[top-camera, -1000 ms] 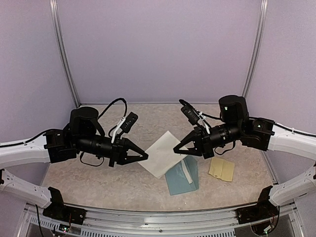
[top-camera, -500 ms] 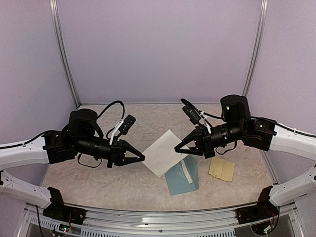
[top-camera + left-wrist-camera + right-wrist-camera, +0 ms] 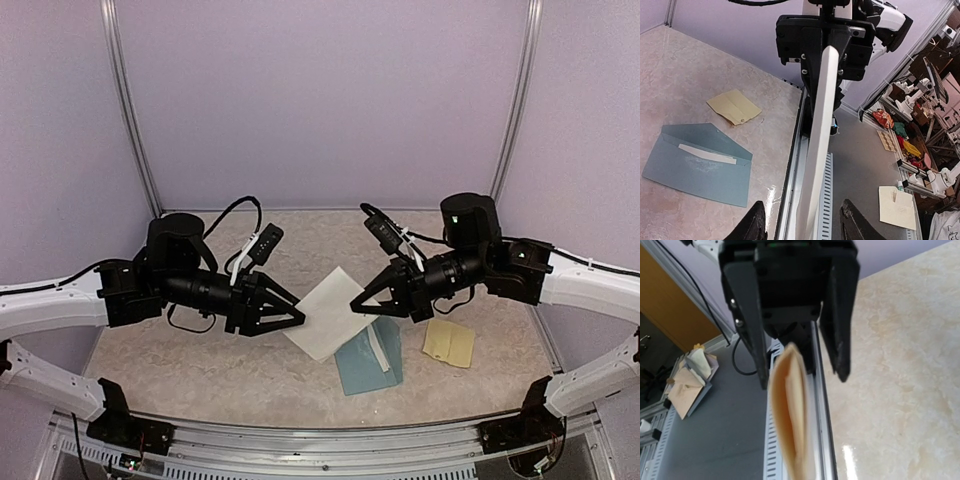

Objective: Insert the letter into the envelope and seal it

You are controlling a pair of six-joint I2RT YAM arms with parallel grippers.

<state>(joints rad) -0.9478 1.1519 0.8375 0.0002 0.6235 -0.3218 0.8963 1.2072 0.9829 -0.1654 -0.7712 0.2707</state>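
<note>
The letter, a folded white sheet, hangs in the air between the two arms. My right gripper is shut on its right edge. My left gripper is open at its left edge. In the left wrist view the letter runs edge-on between my left gripper's spread jaws, with a gap on each side. The right wrist view shows the letter blurred and edge-on, with the left gripper beyond it. The teal envelope lies flat below, flap open, also seen in the left wrist view.
A small yellow-tan sticker sheet lies on the table to the right of the envelope, and shows as the sticker sheet in the left wrist view. The metal rail runs along the table's near edge. Pale lavender walls close in the back and sides.
My left gripper was shut and is now open, its jaws standing either side of the letter's left edge; it has shifted slightly right. The right gripper and letter have barely moved.
</note>
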